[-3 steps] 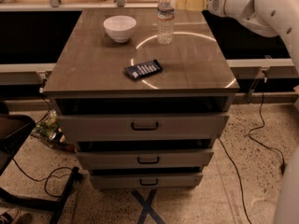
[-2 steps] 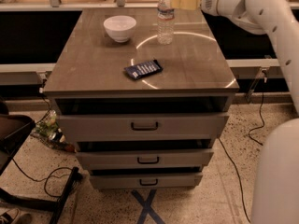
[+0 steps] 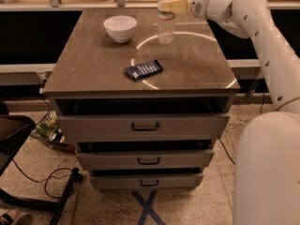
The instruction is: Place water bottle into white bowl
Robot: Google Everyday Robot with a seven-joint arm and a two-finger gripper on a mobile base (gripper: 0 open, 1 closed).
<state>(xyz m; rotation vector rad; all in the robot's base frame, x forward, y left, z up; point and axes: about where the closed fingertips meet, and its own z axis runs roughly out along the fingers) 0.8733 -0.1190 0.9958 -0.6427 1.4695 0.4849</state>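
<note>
The end effector [image 3: 169,5] is at the far side of the bench [image 3: 89,69], right of the middle, at the height of the shoulder of the water bottle [image 3: 165,28]. In the camera view its pale tip lies across the upper part of the bottle, just under the white cap. I cannot tell whether it is apart, together or clamped on the bottle. The white arm [image 3: 255,20] comes in from the right side and bends down along the right edge.

The water bottle stands upright on the bench top, far and a little right of centre. The white bowl [image 3: 120,28] stands to its left, near but not touching, also at the far part of the top, and its mouth faces up. A dark blue packet [image 3: 144,69] lies flat nearer to the front, between the two and well apart from both. A bright arc of reflected light [image 3: 187,34] runs on the top around the bottle.

Under the top are three drawers [image 3: 144,126] with dark handles. On the speckled floor there is a blue tape cross [image 3: 148,209] and black cables [image 3: 33,175] at the left.
</note>
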